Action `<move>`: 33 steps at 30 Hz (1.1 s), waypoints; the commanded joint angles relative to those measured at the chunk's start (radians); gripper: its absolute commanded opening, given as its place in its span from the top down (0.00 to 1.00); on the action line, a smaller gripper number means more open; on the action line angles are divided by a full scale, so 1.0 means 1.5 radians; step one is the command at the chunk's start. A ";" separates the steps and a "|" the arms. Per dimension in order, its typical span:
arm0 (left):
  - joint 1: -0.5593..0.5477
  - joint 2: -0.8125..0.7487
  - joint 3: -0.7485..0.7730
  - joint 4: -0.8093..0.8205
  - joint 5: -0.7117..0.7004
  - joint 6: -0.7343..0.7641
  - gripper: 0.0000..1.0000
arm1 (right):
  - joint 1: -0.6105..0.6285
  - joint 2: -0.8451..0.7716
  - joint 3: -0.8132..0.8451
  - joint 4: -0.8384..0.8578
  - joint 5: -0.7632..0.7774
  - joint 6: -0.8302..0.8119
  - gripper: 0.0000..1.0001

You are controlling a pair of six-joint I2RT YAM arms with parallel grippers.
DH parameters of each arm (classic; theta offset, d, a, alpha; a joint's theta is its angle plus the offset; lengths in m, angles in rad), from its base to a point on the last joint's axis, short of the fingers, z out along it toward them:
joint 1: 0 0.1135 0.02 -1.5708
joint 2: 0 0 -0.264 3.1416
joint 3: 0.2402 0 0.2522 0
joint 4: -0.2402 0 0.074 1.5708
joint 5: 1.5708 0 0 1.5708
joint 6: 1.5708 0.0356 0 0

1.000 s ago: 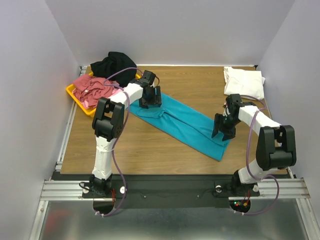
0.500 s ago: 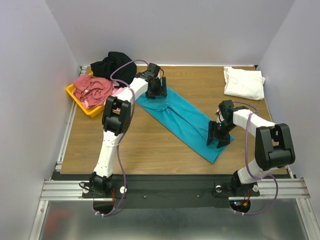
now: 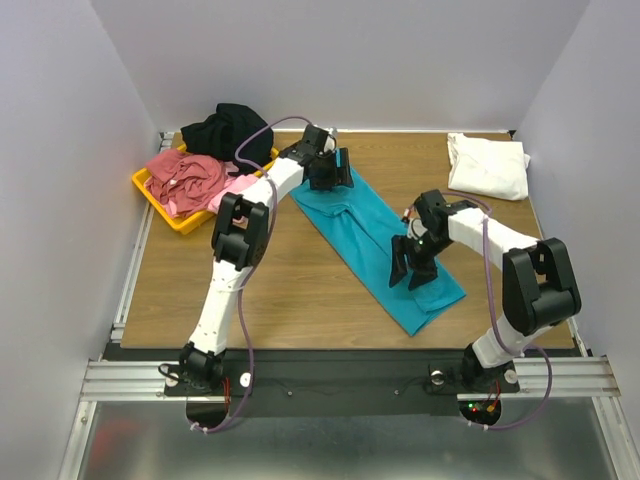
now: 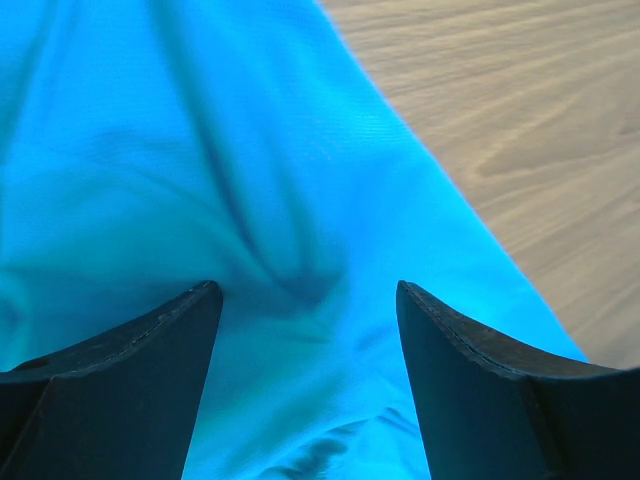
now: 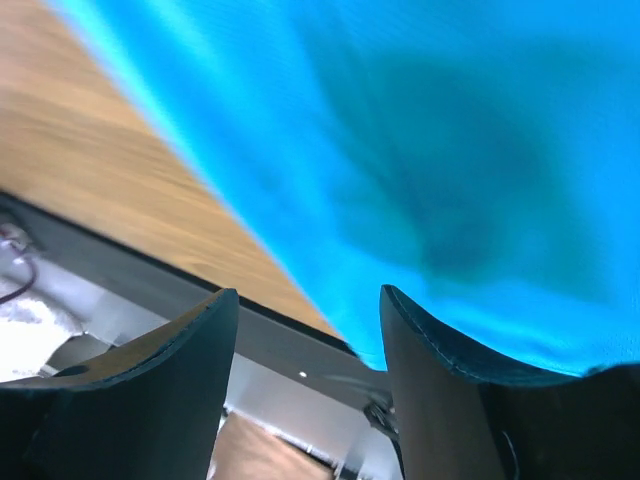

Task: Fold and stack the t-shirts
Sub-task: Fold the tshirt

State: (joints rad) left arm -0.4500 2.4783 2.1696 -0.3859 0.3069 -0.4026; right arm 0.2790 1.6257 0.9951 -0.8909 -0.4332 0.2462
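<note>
The teal t-shirt [image 3: 375, 235] lies as a long folded strip across the middle of the table, running from far left to near right. My left gripper [image 3: 328, 175] is down on its far end. In the left wrist view the jaws stand apart [image 4: 305, 290] with wrinkled teal cloth [image 4: 250, 150] between and beneath them. My right gripper [image 3: 410, 268] is over the strip's near part, jaws apart [image 5: 308, 292], with teal cloth [image 5: 450, 130] just beyond the fingertips. The white shirt [image 3: 488, 165] lies folded at the far right. The black [image 3: 225, 128], dusty red [image 3: 185, 175] and pink [image 3: 232, 188] shirts are heaped at the far left.
A yellow tray [image 3: 165, 215] under the red and pink shirts sits at the far left. The wooden table [image 3: 290, 285] is walled on three sides. Its front edge and a metal rail [image 3: 340, 375] run by the arm bases and show in the right wrist view [image 5: 150, 265].
Both grippers moved and the teal strip swung with them. Its far end went up and right with the left gripper. The right gripper shifted left over the near part, which spread wider.
</note>
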 commanded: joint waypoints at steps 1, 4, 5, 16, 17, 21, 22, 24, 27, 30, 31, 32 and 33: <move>-0.011 -0.043 0.035 0.061 0.034 -0.010 0.18 | 0.007 -0.034 0.094 -0.030 -0.045 -0.019 0.36; -0.010 -0.091 0.027 0.063 0.001 -0.010 0.17 | 0.007 -0.056 0.131 -0.039 0.010 -0.018 0.35; -0.007 -0.119 0.022 0.062 -0.009 -0.011 0.17 | 0.006 -0.059 0.147 -0.039 0.032 -0.013 0.35; 0.007 -0.215 -0.222 -0.036 -0.076 -0.049 0.16 | 0.006 -0.020 0.106 0.026 0.196 -0.003 0.35; 0.007 -0.219 -0.241 -0.024 -0.072 -0.051 0.16 | 0.006 -0.015 0.097 0.034 0.193 -0.004 0.35; 0.007 -0.207 -0.280 0.001 -0.058 -0.054 0.16 | 0.006 -0.005 0.055 0.054 0.178 0.000 0.34; 0.007 -0.201 -0.277 0.004 -0.055 -0.053 0.16 | 0.006 -0.007 0.045 0.058 0.176 0.001 0.34; 0.007 -0.178 -0.255 0.009 -0.054 -0.044 0.16 | 0.006 -0.008 0.024 0.064 0.166 -0.002 0.35; 0.007 -0.135 -0.210 -0.018 -0.063 -0.025 0.16 | 0.006 -0.001 0.012 0.071 0.131 -0.005 0.35; 0.007 -0.106 -0.159 -0.028 -0.066 -0.018 0.16 | 0.006 0.015 -0.001 0.078 0.082 0.003 0.35; 0.007 -0.100 -0.153 -0.029 -0.065 -0.019 0.16 | 0.007 0.019 -0.006 0.079 0.068 0.003 0.36; 0.007 -0.090 -0.148 -0.030 -0.063 -0.018 0.16 | 0.007 0.023 -0.012 0.082 0.046 0.004 0.36; 0.007 -0.086 -0.143 -0.029 -0.060 -0.018 0.16 | 0.007 0.024 -0.016 0.084 0.037 0.003 0.36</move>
State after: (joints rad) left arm -0.4324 2.3211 1.9148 -0.4065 0.2176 -0.4549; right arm 0.2893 1.6424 0.9936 -0.8078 -0.2676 0.2470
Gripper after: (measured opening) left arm 0.837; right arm 0.645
